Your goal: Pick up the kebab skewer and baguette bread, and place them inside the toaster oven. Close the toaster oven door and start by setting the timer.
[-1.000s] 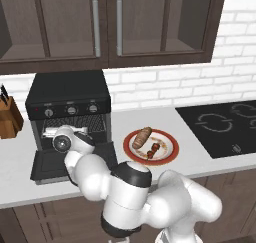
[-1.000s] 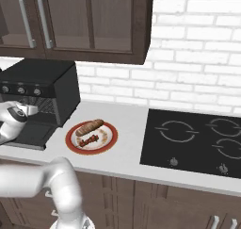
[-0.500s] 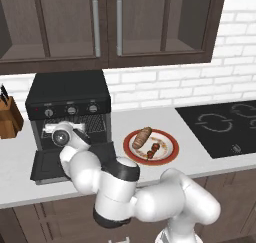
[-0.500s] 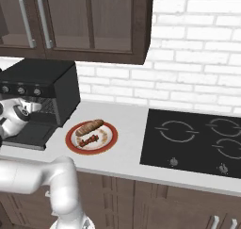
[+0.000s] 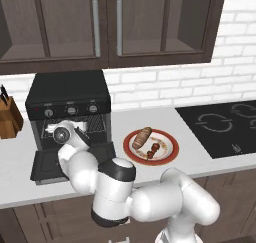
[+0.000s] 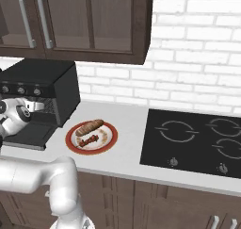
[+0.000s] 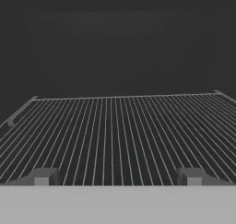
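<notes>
Hand view looks straight along my gripper (image 7: 117,177) into the oven (image 5: 68,108): its two fingertips stand spread wide at the bottom with nothing between them, and beyond them the bare wire rack (image 7: 115,131) runs back to the dark rear wall. Both base views put my hand at the oven's mouth, above the door (image 5: 60,160), which lies dropped flat onto the surface (image 6: 132,143) so the cavity is reachable. I judge the hand sits here, empty and open, because the opening is being checked or has just been cleared; nothing rests on the rack, so loading has not begun. The skewer (image 5: 153,149) and the baguette (image 5: 142,137) lie side by side on the red-rimmed plate (image 5: 170,149), just right of the oven, the baguette on the far side and the skewer nearer me. That keeps both within a short swing of the rack. The three knobs (image 5: 71,110) sit above the opening, untouched, for the timer last.
</notes>
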Motion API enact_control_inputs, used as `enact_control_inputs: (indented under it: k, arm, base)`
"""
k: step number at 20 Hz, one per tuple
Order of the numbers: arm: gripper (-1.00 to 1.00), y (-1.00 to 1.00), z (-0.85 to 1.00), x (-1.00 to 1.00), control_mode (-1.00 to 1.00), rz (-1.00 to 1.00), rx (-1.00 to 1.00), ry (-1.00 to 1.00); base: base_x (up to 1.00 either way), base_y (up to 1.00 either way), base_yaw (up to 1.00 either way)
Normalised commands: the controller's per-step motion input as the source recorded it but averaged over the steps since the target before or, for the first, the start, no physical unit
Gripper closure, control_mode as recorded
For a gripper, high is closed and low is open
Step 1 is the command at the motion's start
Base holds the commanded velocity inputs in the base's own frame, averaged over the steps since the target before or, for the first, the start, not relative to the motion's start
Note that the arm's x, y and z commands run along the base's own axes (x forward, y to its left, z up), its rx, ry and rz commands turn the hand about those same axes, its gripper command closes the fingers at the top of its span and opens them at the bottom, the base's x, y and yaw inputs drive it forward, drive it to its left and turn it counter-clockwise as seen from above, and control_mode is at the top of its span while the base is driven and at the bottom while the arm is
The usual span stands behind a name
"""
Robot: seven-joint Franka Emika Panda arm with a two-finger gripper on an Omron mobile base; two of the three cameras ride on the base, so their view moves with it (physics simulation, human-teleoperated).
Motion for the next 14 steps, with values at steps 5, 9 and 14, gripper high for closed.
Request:
enact_control_inputs:
  k: [5, 9, 14]
  arm:
    - [-1.00, 0.15, -0.56, -0.05, -1.00, 0.00, -0.05, 0.00]
    - [-1.00, 0.21, -0.64, 0.00, -1.00, 0.00, -0.03, 0.00]
    - [-1.00, 0.23, -0.80, -0.18, -1.00, 0.00, -0.03, 0.00]
  base:
    - [0.00, 0.00, 0.00]
    - [0.00, 0.00, 0.00]
    - [0.00, 0.00, 0.00]
